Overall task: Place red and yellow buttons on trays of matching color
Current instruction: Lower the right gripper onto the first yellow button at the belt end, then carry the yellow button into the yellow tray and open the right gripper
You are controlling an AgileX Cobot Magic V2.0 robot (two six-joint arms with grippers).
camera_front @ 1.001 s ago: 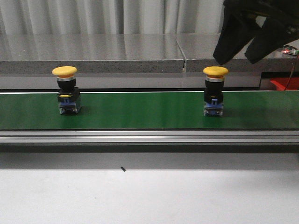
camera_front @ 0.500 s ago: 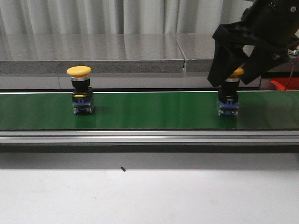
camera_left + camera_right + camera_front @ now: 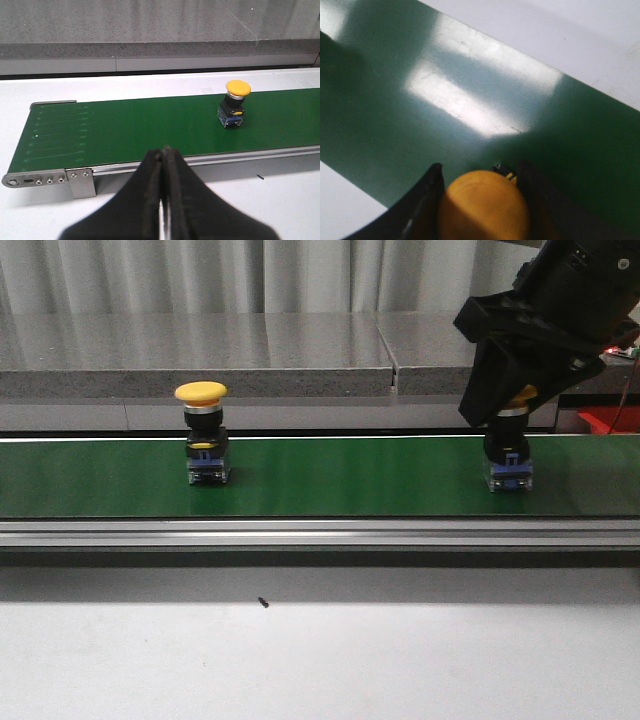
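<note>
A: Our right gripper (image 3: pixel 512 400) sits over the right button (image 3: pixel 508 454) on the belt (image 3: pixel 330 478), one finger on each side of the yellow cap. In the right wrist view the fingers (image 3: pixel 427 200) look to touch the cap (image 3: pixel 482 207) on both sides, so we judge it a pinch, though we cannot see whether it is firm

B: What worries us first?

A: The grip is high, on the rounded cap, not the body. If we lift now, the button may swing or slip out and tip onto the belt

B: And the belt itself?

A: If it runs under us, the base drags while the cap is held, and the button leans or twists in the fingers

B: The other one?

A: The left button (image 3: pixel 204 433) stands upright, well apart from the first. Our left gripper (image 3: pixel 162 200) hangs off the belt's near edge with its fingers pressed together, holding nothing, so nothing guards that button. If the belt carries it off, we may miss it

B: Trays?

A: We see no yellow tray in any view. Only a bit of red (image 3: pixel 606 421) shows at the far right, too cropped to name. A wrong drop is possible if we steer by that
</note>
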